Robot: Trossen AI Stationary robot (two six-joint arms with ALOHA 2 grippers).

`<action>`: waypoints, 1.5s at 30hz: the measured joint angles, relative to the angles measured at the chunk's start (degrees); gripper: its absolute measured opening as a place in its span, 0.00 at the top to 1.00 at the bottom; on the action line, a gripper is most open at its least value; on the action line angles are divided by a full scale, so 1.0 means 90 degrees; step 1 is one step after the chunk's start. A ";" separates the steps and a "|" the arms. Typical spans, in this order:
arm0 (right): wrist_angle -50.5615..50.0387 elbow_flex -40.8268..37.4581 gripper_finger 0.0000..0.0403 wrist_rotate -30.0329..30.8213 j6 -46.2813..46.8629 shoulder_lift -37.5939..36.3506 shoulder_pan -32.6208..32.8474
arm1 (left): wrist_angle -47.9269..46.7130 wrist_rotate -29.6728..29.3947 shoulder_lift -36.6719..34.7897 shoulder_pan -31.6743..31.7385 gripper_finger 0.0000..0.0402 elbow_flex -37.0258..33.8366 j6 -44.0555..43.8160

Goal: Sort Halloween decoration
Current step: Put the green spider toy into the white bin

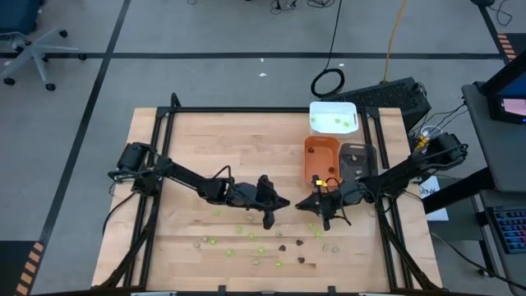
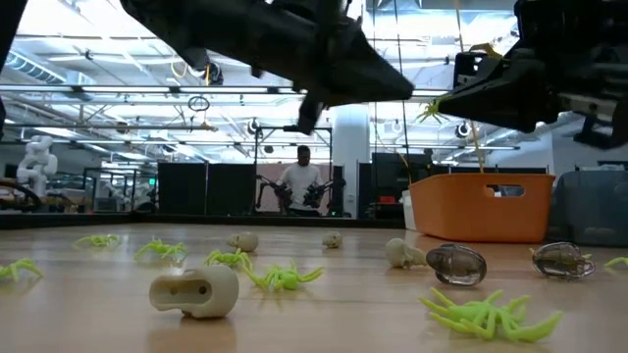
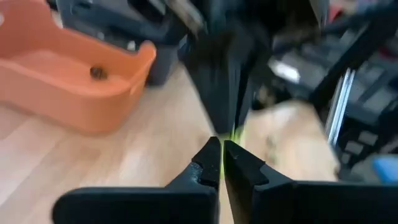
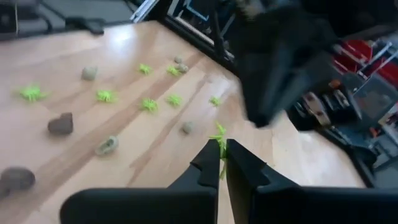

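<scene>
Right tool's tips pinched on one lime-green spider [image 4: 219,138] (long axis upright), midair beside orange tray [image 1: 320,159].

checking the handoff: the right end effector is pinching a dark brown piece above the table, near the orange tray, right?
Not quite: the piece is lime-green, not dark brown. The right wrist view shows a green spider between the right end effector's fingers, and the left wrist view shows a green sliver just beyond the left end effector. The piece is above the table beside the orange tray.
</scene>
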 joint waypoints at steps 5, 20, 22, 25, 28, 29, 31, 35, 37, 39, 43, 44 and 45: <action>0.0110 0.0002 1.00 0.0022 0.0946 -0.0364 0.0002 | -0.1313 -0.0735 -0.0440 -0.0336 0.91 0.0000 0.0089; 0.1225 0.0000 1.00 -0.0012 0.3597 -0.1217 -0.0133 | -0.3297 -0.3085 -0.0263 -0.1125 0.76 -0.0005 -0.0831; 0.1232 0.0000 1.00 -0.0186 0.4041 -0.1283 -0.0213 | -0.3217 -0.3094 -0.0155 -0.1066 0.68 -0.0005 -0.0832; 0.1338 0.0000 1.00 -0.0558 0.4435 -0.1315 -0.0276 | -0.2930 -0.3115 -0.0045 -0.0994 0.56 -0.0005 -0.0826; 0.1470 0.0000 1.00 -0.0736 0.4405 -0.1315 -0.0310 | -0.2868 -0.3131 -0.0028 -0.0984 0.48 -0.0005 -0.0833; 0.1471 0.0000 1.00 -0.0772 0.4276 -0.1315 -0.0311 | -0.2845 -0.3144 -0.0028 -0.0987 0.47 -0.0005 -0.0833; 0.1427 0.0000 1.00 -0.0792 0.4015 -0.1315 -0.0311 | -0.2716 -0.3189 -0.0028 -0.0992 0.45 -0.0005 -0.0820; 0.1343 0.0000 1.00 -0.0784 0.3766 -0.1313 -0.0436 | -0.2590 -0.3218 -0.0026 -0.0999 0.44 -0.0005 -0.0814; 0.1320 0.0000 1.00 -0.0778 0.3472 -0.1313 -0.0490 | -0.2596 -0.3204 -0.0026 -0.0999 0.44 -0.0005 -0.0818; 0.1272 0.0000 1.00 -0.0789 0.3140 -0.1313 -0.0521 | -0.2593 -0.3103 -0.0026 -0.0999 0.44 -0.0005 -0.0814; 0.1203 0.0000 1.00 -0.0792 0.2387 -0.1313 -0.0551 | -0.2603 -0.3001 -0.0026 -0.0999 0.44 -0.0005 -0.0776; 0.1187 0.0000 1.00 -0.0791 0.2194 -0.1313 -0.0551 | -0.2607 -0.2999 -0.0026 -0.0999 0.44 -0.0005 -0.0775; 0.1176 0.0000 1.00 -0.0790 0.1991 -0.1313 -0.0551 | -0.2613 -0.2998 -0.0026 -0.0999 0.44 -0.0005 -0.0775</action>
